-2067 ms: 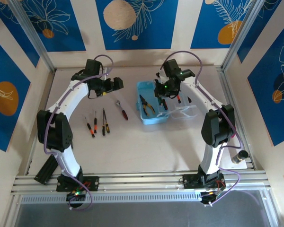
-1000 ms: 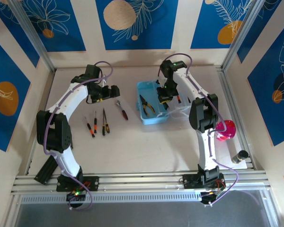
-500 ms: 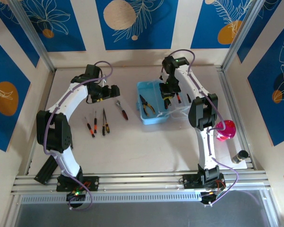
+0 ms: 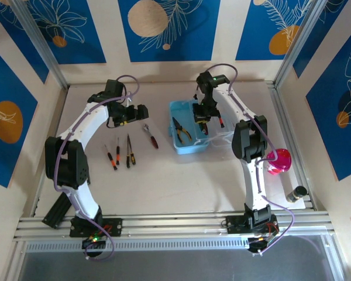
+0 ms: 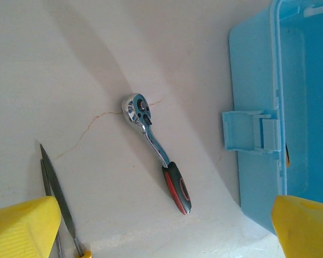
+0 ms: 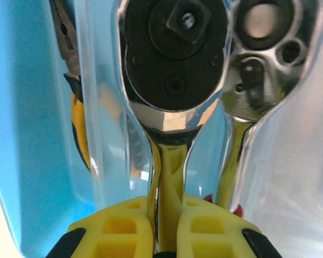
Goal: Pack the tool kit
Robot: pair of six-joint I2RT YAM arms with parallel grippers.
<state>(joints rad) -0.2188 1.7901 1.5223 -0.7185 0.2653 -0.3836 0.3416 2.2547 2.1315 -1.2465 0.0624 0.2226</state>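
A ratchet is framed by wide-spread left fingers, case edge near; second ratchet is pinched by right fingers, handle hidden.

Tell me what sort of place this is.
Probably a robot lab test cell: left arm and right arm bolted to an aluminium rail, table boxed in by blue-patterned panels, tool case laid open.

A round bright-pink plastic object sits on the pale worktop, well apart from the right end effector, toward the near right edge; a small metallic cylinder lies nearer still.
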